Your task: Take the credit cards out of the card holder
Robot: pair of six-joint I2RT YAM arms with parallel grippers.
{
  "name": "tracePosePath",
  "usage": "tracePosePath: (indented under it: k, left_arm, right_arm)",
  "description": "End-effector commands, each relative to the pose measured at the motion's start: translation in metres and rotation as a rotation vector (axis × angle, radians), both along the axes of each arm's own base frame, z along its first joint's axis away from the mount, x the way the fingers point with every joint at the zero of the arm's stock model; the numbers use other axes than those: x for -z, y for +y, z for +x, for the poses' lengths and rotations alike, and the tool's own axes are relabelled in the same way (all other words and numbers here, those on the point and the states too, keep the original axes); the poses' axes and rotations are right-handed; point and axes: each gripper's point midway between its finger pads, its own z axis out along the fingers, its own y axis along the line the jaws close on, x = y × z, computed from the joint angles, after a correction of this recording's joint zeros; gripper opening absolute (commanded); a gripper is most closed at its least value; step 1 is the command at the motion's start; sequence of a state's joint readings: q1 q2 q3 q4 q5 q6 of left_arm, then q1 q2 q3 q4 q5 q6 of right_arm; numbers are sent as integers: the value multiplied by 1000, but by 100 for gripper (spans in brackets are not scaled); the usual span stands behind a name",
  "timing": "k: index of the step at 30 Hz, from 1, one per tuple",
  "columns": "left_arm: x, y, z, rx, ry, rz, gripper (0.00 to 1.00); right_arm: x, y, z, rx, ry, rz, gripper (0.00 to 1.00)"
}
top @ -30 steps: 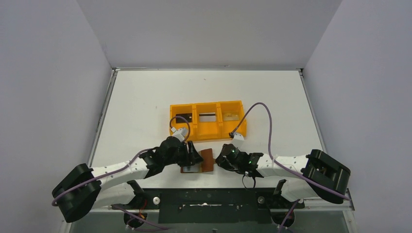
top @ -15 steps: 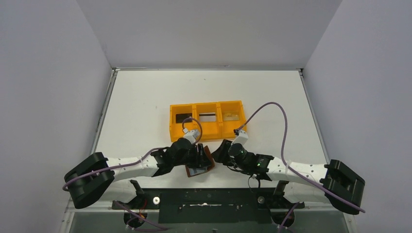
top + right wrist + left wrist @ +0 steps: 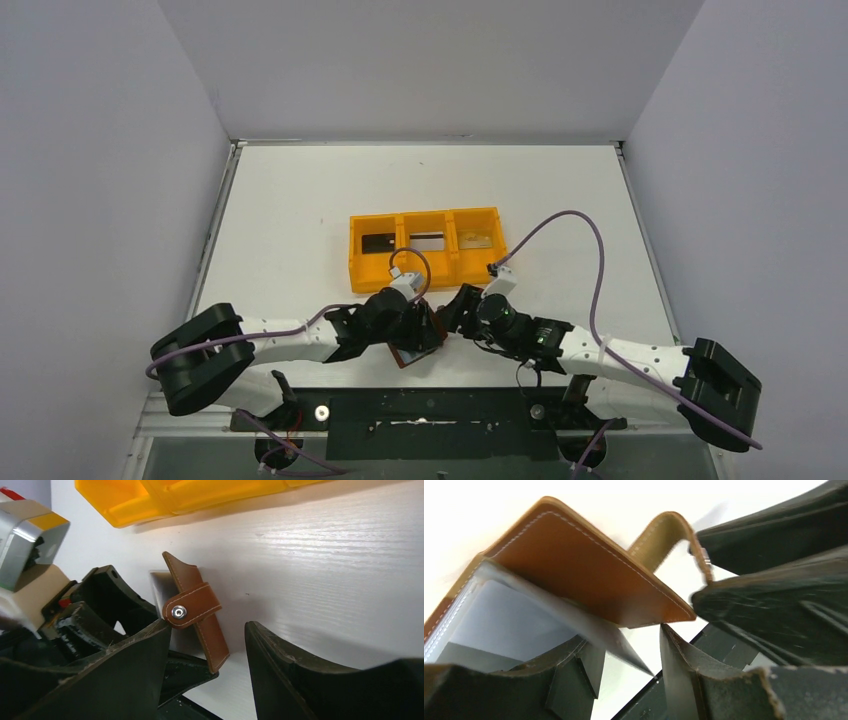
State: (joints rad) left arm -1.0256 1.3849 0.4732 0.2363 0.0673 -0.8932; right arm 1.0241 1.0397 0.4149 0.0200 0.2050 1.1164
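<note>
The brown card holder [image 3: 412, 352] stands tilted on edge near the table's front edge. My left gripper [image 3: 420, 330] is part open around its pale blue-grey inner panel [image 3: 499, 615]; the brown outer flap [image 3: 589, 575] rises above the left fingers [image 3: 684, 655]. My right gripper [image 3: 207, 625] is open, its jaws either side of the brown snap tab [image 3: 197, 607] and apart from it. The credit cards lie in the orange tray [image 3: 400, 275]: a black one [image 3: 377, 243], a silvery one [image 3: 427, 240], a tan-gold one [image 3: 477, 239].
The orange three-compartment tray [image 3: 200, 495] sits just behind both grippers. A purple cable [image 3: 590, 260] arcs over the right arm. The black base rail [image 3: 420, 405] runs along the near edge, close under the card holder.
My right gripper has opened and let go of the card holder. The left gripper has shifted right and turned the card holder up onto its edge.
</note>
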Motion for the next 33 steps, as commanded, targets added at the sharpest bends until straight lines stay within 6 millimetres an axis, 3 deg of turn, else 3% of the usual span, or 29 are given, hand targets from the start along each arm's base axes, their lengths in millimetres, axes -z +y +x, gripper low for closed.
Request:
tracePosePath:
  k: [1, 5, 9, 15, 19, 25, 28, 33]
  left_arm:
    - [-30, -26, 8, 45, -93, -74, 43]
    - [-30, -27, 5, 58, -102, -71, 44]
    - [-29, -25, 6, 46, -106, -64, 44]
    - [-30, -19, 9, 24, -119, -53, 44]
    - [-30, -14, 10, 15, -127, -38, 44]
    - [-48, -9, 19, -40, -174, -72, 51]
    - [-56, -10, 22, -49, -192, -101, 54]
    - [-46, -17, 20, -12, -163, -96, 55]
  right_arm:
    - [-12, 8, 9, -39, -31, -16, 57]
    - [-15, 16, 13, -89, -38, -4, 56]
    - [-13, 24, 13, -139, -29, 7, 48]
    - [4, 26, 8, -170, 11, -16, 30]
    - [17, 16, 4, -116, 58, -10, 17]
    - [22, 10, -14, -50, 92, 176, 14]
    - [30, 11, -23, -27, 114, 186, 13]
    - [39, 12, -27, 19, 123, 163, 14]
